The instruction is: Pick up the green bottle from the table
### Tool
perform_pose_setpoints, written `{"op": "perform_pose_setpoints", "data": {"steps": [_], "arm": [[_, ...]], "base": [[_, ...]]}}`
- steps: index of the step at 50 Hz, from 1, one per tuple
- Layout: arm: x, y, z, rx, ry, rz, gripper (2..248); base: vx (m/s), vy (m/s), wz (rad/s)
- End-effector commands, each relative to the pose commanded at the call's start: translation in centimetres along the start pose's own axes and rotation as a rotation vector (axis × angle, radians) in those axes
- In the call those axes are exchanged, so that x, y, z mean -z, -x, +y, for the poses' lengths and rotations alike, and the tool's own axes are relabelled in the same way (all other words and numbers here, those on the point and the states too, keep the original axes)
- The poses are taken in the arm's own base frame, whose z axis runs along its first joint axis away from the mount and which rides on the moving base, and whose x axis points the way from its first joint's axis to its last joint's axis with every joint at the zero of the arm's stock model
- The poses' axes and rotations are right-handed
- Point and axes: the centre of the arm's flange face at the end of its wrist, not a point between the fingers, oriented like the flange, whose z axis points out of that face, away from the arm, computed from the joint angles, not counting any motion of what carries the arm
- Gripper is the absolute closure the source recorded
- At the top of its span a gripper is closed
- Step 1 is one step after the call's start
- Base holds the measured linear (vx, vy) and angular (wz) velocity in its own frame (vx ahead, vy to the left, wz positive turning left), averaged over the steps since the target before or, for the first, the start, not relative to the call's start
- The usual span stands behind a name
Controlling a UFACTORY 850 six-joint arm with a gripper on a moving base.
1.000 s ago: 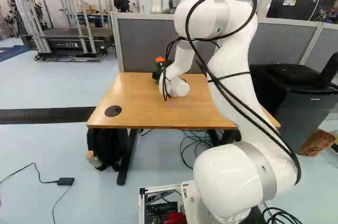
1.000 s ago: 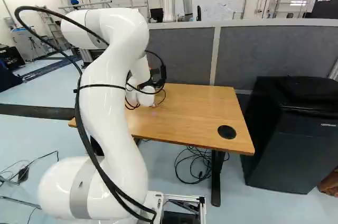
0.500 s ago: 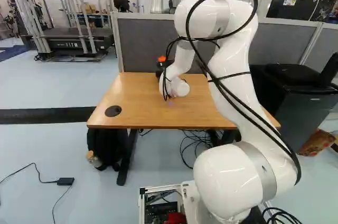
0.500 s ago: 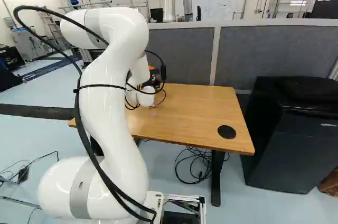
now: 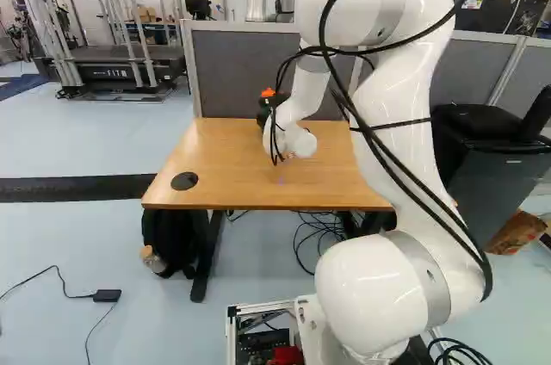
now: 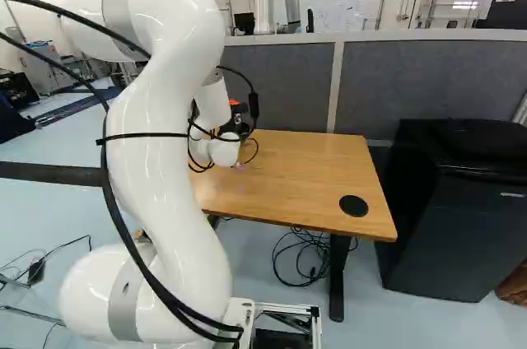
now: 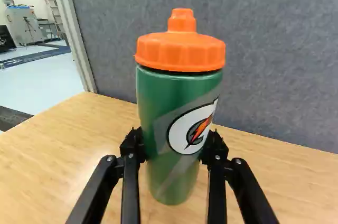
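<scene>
1. My jaws stand part-way open, about as wide as the green bottle [image 7: 158, 92], and grip it from two sides.
2. My fingers [image 7: 132, 147] meet its body below the middle, one on each side of the white emblem [image 7: 182, 138].
3. I have the bottle upright, its orange lid [image 7: 180, 52] well above my fingertips.
4. It is over the far part of the wooden desk [image 5: 219, 171], near the grey partition [image 7: 269, 49]; I cannot tell whether its base touches the wood.
5. My white arm [image 6: 160, 127] reaches over the desk, with black cables [image 6: 148, 134] strapped along it.
6. A black cabinet [image 6: 445, 225] stands beside the desk.
</scene>
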Motion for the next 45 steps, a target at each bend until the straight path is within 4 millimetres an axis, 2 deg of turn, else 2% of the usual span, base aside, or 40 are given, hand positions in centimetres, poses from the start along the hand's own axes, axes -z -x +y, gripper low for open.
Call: {"op": "perform_pose_setpoints", "data": {"steps": [17, 45], "arm": [[4.0, -1.6, 0.1, -0.001, 0.01, 0.009, 135], [10.4, -4.0, -0.8, 0.004, 0.006, 0.044, 135]], "base": [[0.0, 0.0, 0.0], [0.0, 0.0, 0.0]]}}
